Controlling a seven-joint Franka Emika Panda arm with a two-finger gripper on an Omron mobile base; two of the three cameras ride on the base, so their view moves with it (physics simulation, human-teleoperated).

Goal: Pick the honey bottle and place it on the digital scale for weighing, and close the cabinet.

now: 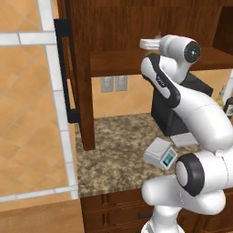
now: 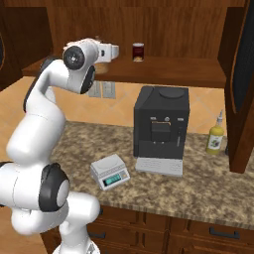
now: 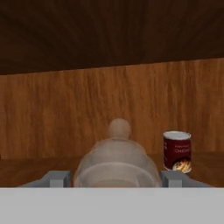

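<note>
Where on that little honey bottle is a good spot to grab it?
Probably the wide ridged belly of the honey bottle, one finger on each flank, coming in level from the open cabinet front. It stands upright; the pointed cap looks too small. The gripper already brackets it that way.

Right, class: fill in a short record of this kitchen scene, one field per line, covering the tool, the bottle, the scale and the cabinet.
Tool: fingers either side of the bottle, not yet closed on it
Bottle: squat tan beehive-shaped honey bottle, on the cabinet shelf
Neighbour: dark red can, same shelf
Scale: light grey square digital scale, on the granite counter, plate bare
Cabinet: dark brown wooden wall cabinet, doors open
</note>
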